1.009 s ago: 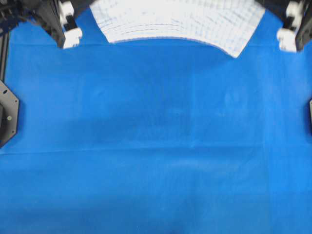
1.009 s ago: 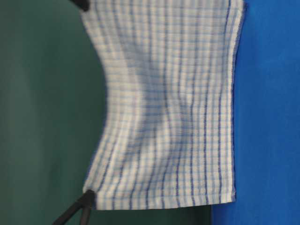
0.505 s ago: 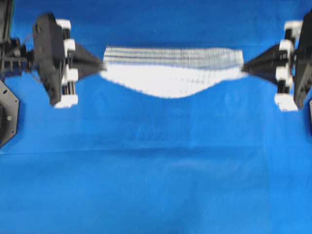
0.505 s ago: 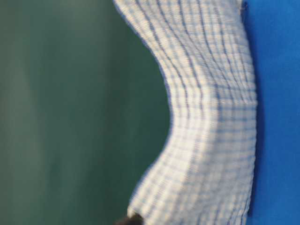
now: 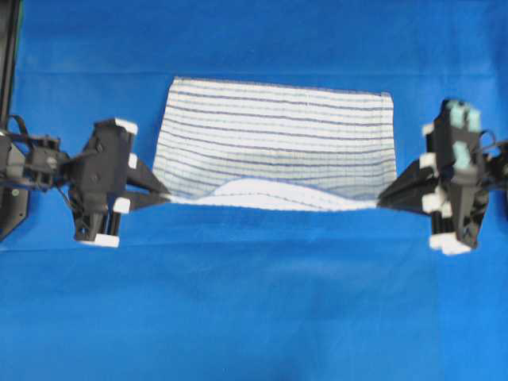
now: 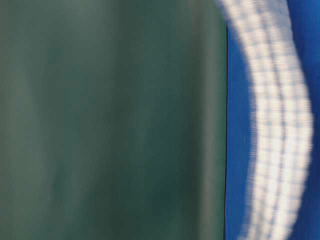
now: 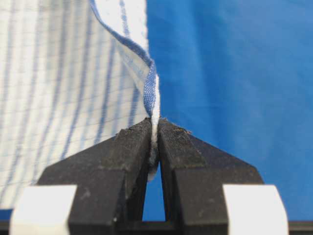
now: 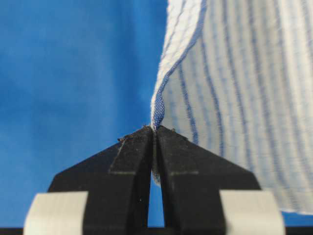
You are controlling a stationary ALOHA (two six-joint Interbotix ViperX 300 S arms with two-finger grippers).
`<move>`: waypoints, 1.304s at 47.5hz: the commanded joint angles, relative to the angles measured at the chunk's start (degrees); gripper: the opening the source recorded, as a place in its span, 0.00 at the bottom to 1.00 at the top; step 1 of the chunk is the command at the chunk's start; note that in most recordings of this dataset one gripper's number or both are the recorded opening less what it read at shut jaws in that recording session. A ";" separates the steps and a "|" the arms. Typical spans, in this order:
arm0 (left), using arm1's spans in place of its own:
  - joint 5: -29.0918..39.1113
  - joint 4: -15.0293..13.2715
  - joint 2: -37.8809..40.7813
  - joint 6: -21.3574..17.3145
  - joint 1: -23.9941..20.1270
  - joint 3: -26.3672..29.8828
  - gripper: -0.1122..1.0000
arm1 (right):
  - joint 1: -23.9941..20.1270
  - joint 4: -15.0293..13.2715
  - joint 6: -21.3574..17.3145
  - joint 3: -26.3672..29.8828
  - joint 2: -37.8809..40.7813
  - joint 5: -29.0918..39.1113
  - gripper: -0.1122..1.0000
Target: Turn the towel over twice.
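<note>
The towel (image 5: 278,135), white with thin dark-blue and light-blue stripes, is stretched between both grippers over the blue table covering (image 5: 254,302). Its far part lies flat; its near edge is lifted and sags in the middle. My left gripper (image 5: 165,197) is shut on the near left corner, the hem (image 7: 152,105) pinched between the black fingertips (image 7: 134,139). My right gripper (image 5: 379,203) is shut on the near right corner, the hem (image 8: 158,110) clamped at its tips. In the table-level view the towel (image 6: 280,125) is a blurred band just above the table.
The blue covering spreads across the whole table, with open room in front of the towel. A black arm mount (image 5: 12,198) sits at the left edge. A dark green backdrop (image 6: 110,120) stands behind the table.
Both grippers have carried the towel's held edge from the far side toward the near side and down. The towel has gone from hanging upright to largely spread flat on the table.
</note>
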State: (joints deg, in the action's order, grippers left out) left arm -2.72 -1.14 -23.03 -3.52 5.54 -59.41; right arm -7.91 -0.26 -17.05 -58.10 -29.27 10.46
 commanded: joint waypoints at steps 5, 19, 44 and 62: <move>-3.69 -0.09 3.08 2.11 1.67 0.00 0.13 | -3.69 0.18 -1.67 0.62 4.92 -2.55 0.14; -5.10 -0.09 6.33 4.22 3.69 0.26 0.13 | -6.06 0.18 -3.52 0.62 8.17 -2.99 0.14; -6.68 -0.09 7.12 4.22 3.87 1.58 0.20 | -6.06 -0.09 -3.16 0.44 7.82 -1.05 0.15; -4.83 -0.09 4.31 3.08 4.66 3.08 0.76 | -5.98 -3.43 -2.55 0.97 3.69 0.62 0.68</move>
State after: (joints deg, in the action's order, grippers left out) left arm -7.91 -1.05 -16.88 -0.26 10.02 -57.74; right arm -13.71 -2.55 -19.69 -58.18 -23.03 10.81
